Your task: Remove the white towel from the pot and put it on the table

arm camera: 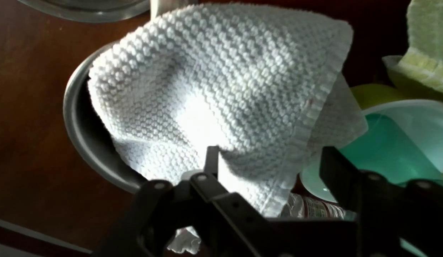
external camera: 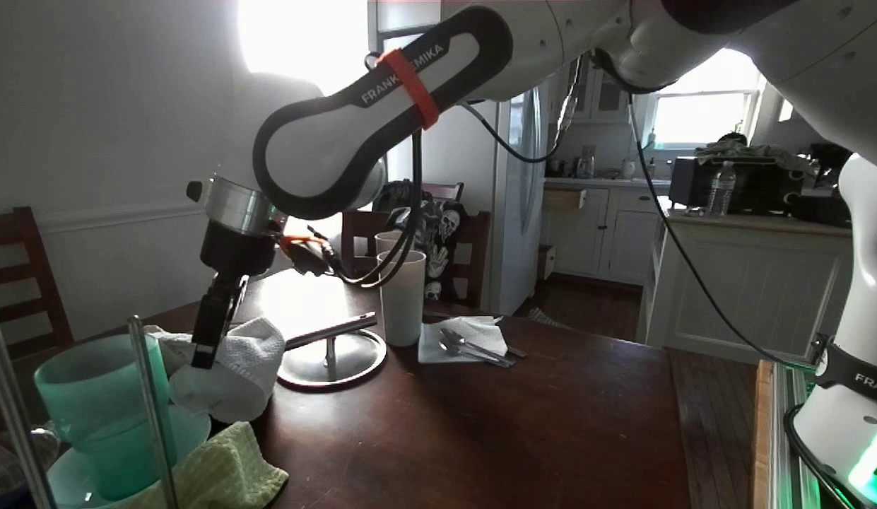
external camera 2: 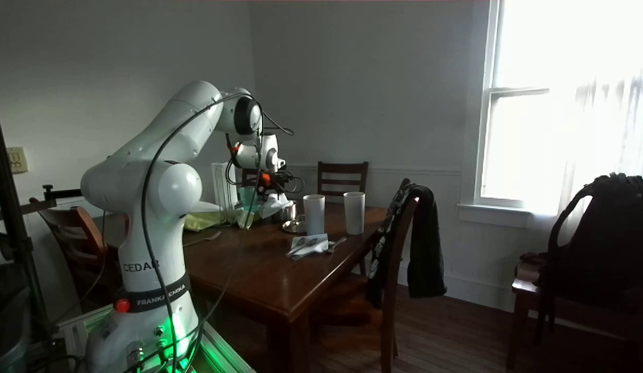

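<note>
The white towel point(arm camera: 221, 89) is a knitted cloth bunched in and over a metal pot point(arm camera: 76, 121), covering most of its opening. The towel also shows in both exterior views point(external camera: 254, 353) point(external camera 2: 272, 204). The pot's side point(external camera 2: 288, 211) shows beside it in an exterior view. My gripper point(arm camera: 270, 153) is open and points down at the towel in the wrist view. One finger is over the towel, the other over its edge near a green cup. Nothing is seen gripped. In an exterior view the gripper point(external camera: 205, 352) overlaps the towel; whether it touches cannot be told.
A green cup point(external camera: 102, 396), thin metal rods point(external camera: 152, 410) and a yellow-green cloth point(external camera: 226, 466) crowd the pot. A metal lid point(external camera: 332, 364) lies beside it. White tall cups point(external camera 2: 314, 215) and a napkin with cutlery point(external camera: 473, 339) stand farther along the wooden table point(external camera: 480, 424).
</note>
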Tool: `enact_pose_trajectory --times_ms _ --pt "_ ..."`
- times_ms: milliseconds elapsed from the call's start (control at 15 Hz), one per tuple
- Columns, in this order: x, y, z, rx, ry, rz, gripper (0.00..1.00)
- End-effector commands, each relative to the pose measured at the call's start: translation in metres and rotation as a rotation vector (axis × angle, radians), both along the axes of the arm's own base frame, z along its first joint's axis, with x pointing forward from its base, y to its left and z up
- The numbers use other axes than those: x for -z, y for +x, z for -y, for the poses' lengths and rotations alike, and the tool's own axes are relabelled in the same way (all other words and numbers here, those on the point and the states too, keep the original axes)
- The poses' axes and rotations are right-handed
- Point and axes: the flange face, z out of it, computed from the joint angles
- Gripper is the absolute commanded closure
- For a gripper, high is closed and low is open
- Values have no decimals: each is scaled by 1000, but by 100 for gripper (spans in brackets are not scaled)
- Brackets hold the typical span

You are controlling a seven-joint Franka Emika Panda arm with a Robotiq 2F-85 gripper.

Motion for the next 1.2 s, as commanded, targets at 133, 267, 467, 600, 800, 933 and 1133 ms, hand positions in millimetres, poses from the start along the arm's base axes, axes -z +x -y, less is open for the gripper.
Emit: enact_pose_trajectory --times_ms 133,267,467,600,800,933,1133 --pt "1 10 -12 3 -50 0 70" --pt "-8 9 -12 8 -76 -15 84" --pt "-30 8 -12 17 -110 -22 99" --pt "-51 3 -11 18 -129 -15 100" --pt "-98 1 -5 26 -170 46 98" --pt "-138 7 8 43 -225 145 98" --pt "-203 16 29 81 -277 304 98"
